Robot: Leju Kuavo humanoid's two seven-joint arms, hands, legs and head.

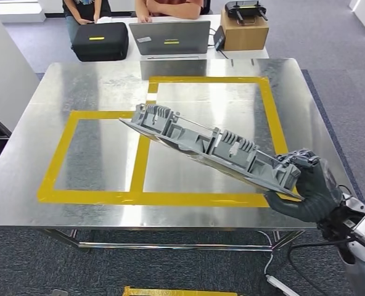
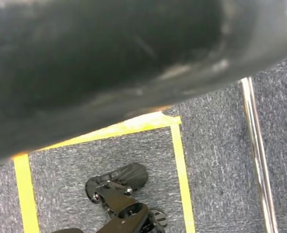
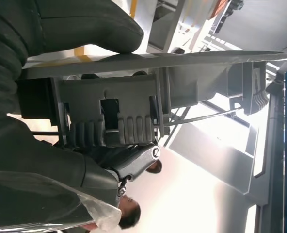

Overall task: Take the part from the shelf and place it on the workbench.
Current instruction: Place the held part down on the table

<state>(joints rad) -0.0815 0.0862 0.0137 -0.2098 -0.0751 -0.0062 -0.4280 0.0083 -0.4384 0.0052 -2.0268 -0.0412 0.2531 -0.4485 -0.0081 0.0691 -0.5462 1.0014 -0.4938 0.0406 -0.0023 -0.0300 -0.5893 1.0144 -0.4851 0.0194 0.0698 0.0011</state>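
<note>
Head view: the right hand point(image 1: 311, 188) grasps one end of the long grey part point(image 1: 208, 148), whose long axis extends toward 10 o'clock, tilted above the yellow-taped tabletop point(image 1: 102, 86). Left wrist view: grey carpet with yellow tape; the left hand's state cannot be determined. Right wrist view: fingers point(image 3: 83, 22) clamp the part's flat edge.

bench point(image 1: 55, 203): steel top in front of me, carrying yellow tape point(image 1: 143, 198) laid as two adjoining rectangles | far table point(image 1: 134, 55): black case point(image 1: 100, 41), laptop point(image 1: 170, 38), cardboard box point(image 1: 244, 32) | floor point(image 1: 338, 80): grey carpet
</note>
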